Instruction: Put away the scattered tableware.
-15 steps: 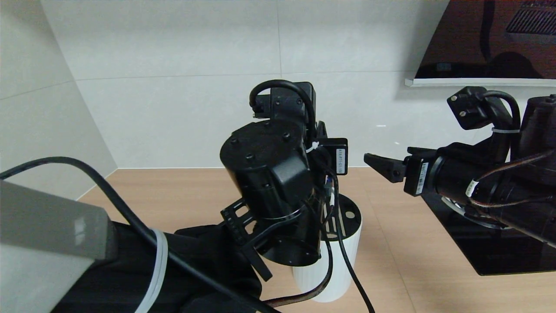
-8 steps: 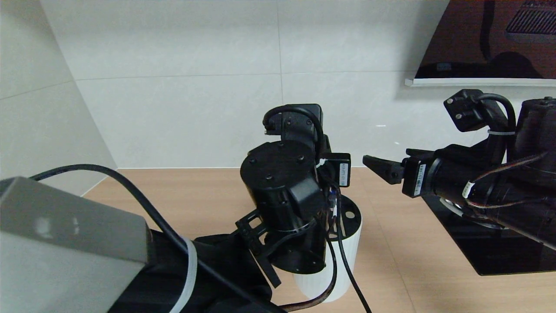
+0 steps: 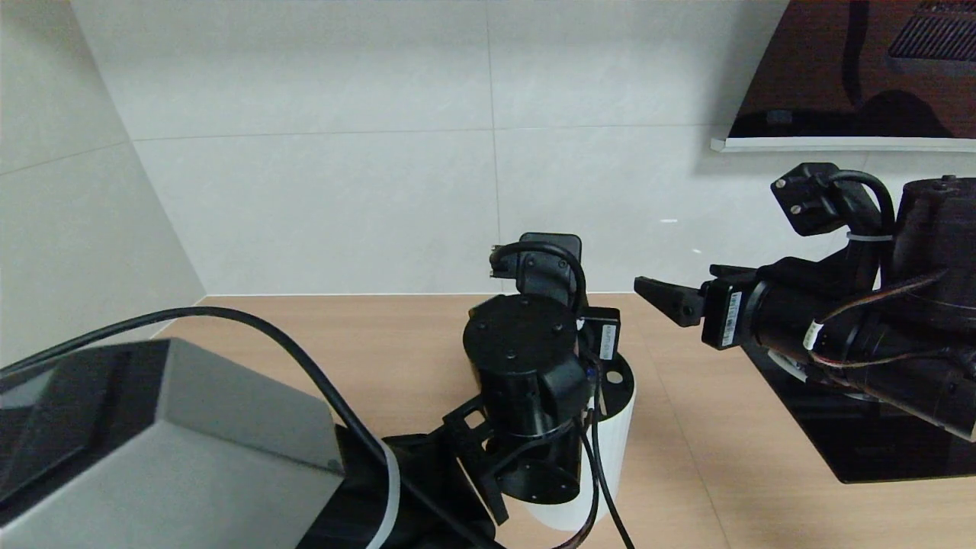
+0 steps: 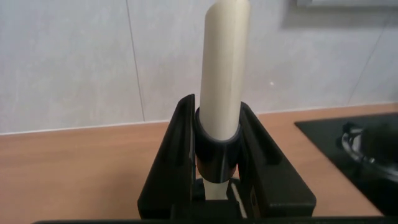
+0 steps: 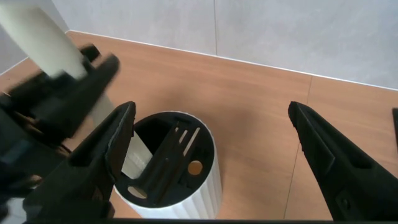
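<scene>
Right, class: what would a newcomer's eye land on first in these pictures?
Probably the cream utensil handle, clamped in the left hand above the wooden counter. Next comes the white ribbed holder standing on the counter beneath that hand, with slotted compartments inside. The right hand hangs open beside the holder, gripping nothing.

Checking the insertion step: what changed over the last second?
The left gripper, shut on the cream-coloured utensil handle, moved down and to the robot's right, toward the white ribbed cylindrical holder. The holder and the open right gripper stayed about where they were.
</scene>
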`<state>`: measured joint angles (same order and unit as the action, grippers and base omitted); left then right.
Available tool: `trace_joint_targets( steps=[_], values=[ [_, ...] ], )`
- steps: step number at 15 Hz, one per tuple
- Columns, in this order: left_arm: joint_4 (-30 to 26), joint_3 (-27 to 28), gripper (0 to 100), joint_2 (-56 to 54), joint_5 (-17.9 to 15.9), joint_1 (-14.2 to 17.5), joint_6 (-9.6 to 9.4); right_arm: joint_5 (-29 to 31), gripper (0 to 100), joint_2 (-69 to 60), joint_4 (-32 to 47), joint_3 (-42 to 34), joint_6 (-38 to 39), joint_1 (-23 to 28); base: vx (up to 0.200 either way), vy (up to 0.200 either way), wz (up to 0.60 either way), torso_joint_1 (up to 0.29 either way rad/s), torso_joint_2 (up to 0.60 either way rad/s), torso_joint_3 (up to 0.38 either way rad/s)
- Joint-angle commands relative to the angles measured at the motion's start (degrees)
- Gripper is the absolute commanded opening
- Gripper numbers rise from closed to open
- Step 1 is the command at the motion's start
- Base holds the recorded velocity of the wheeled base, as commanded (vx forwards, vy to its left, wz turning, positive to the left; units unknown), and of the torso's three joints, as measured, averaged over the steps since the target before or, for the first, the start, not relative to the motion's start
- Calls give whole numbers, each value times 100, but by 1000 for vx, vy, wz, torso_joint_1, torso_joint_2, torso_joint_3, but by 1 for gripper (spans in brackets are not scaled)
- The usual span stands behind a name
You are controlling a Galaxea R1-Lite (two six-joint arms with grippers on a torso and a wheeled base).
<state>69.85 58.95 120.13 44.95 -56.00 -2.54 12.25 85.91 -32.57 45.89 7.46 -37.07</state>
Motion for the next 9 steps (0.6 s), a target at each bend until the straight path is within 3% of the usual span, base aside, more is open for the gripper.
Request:
trace_joint_targets(
  steps=[1,4,9],
  values=[
    [11,-59,0,160,5,-7,7,-3,100,23,-3,-1,1,-2,0,0,0,0,0,0],
    [2,-182,0,222,-12,-16,87,5,100,49,-3,-1,1,-2,0,0,0,0,0,0],
    [-15,-270,0,380,-21,-16,60,5,100,93,-3,-1,1,-2,0,0,0,0,0,0]
  ],
)
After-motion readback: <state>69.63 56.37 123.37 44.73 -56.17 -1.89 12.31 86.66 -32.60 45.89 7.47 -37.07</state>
